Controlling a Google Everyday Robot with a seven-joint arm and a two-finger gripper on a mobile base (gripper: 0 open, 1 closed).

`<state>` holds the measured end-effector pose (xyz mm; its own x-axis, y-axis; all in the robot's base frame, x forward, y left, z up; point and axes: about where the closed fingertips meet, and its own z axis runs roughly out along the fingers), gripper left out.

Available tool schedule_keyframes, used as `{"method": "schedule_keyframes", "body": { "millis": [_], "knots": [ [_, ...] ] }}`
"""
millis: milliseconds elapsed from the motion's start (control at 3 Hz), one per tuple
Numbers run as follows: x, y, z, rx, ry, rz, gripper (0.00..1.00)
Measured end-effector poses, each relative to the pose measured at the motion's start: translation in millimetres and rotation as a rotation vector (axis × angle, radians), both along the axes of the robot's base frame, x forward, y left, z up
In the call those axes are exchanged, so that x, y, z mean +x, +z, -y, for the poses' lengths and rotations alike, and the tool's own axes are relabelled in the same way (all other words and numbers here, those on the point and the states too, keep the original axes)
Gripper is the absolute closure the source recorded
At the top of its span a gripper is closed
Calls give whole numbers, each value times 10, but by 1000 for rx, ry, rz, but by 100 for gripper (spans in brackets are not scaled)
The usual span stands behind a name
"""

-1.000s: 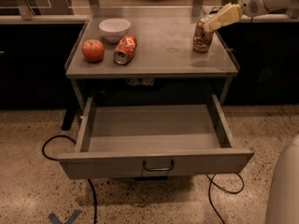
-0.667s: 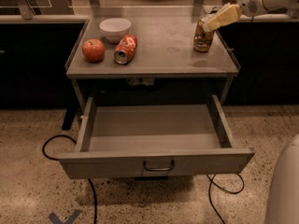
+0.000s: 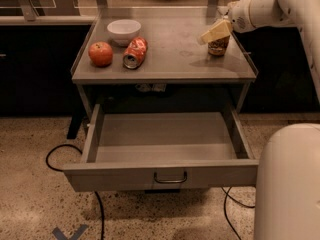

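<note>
My gripper hangs at the right rear of the grey table top, reaching in from the upper right on a white arm. Its pale yellow tip lies across the top of a small brown drink can, which stands upright; I cannot tell whether it grips the can or only touches it. On the left side of the table sit a red apple, a red soda can lying on its side, and a white bowl behind them.
Below the table top an empty drawer stands pulled fully out, with its handle facing me. Black cables run over the speckled floor. Part of the robot's white body fills the lower right corner.
The gripper has come down and to the left, from beside the brown can's upper right to lying across its top. The other objects have not moved.
</note>
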<state>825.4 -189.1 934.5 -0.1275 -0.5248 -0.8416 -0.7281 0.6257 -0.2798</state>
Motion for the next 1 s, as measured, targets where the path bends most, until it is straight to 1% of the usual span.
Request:
{"method": "schedule_keyframes", "body": {
  "millis": [333,667,1000],
  "knots": [
    [0,-1,0,0,0,0,0],
    [125,-252,96,5,-38,-38,0],
    [113,-440,79,1,-31,-68,0]
  ]
}}
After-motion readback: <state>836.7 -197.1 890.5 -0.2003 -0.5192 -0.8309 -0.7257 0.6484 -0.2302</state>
